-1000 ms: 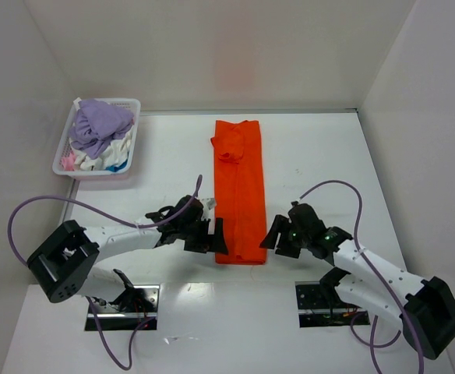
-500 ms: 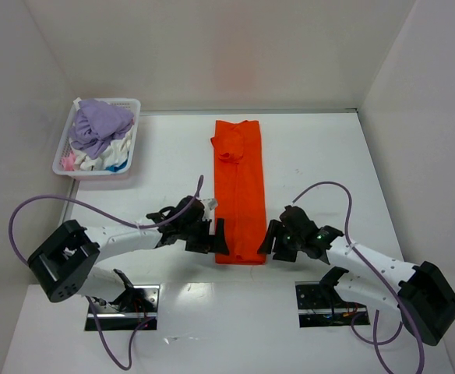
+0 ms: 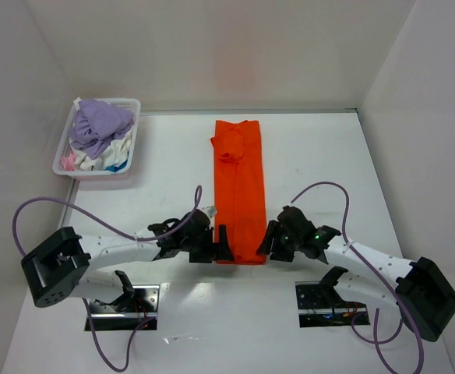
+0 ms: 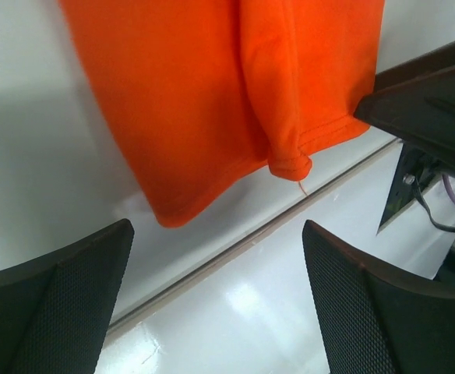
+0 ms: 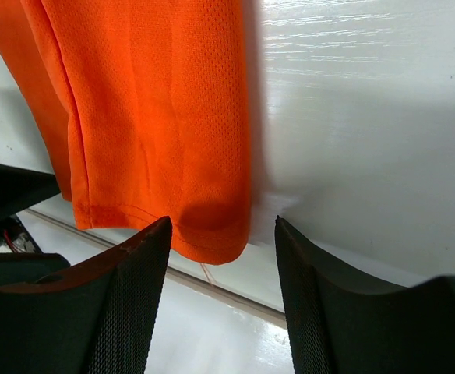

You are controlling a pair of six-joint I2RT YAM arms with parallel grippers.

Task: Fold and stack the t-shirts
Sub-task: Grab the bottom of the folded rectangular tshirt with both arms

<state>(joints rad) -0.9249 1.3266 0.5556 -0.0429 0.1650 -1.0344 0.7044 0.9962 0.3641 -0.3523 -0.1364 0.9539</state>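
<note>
An orange t-shirt [image 3: 239,195], folded into a long narrow strip, lies flat along the middle of the table. Its near hem shows in the left wrist view [image 4: 212,101] and the right wrist view [image 5: 157,117]. My left gripper [image 3: 221,243] sits low at the hem's near left corner. Its jaws [image 4: 217,224] stand wide open with only bare table between them. My right gripper [image 3: 268,240] is at the near right corner, open. That corner lies right at the gap between its fingertips [image 5: 221,222], and they are not pressing the cloth.
A white lattice basket [image 3: 64,160] at the back left holds lilac, white and pink clothes. White walls enclose the table on three sides. A seam in the tabletop [image 4: 235,245] runs just in front of the hem. Purple cables loop over both arms.
My right gripper has moved only slightly at the hem's right corner and its jaws have narrowed somewhat. My left gripper has shifted slightly right and nearer, still wide open. The shirt has not moved.
</note>
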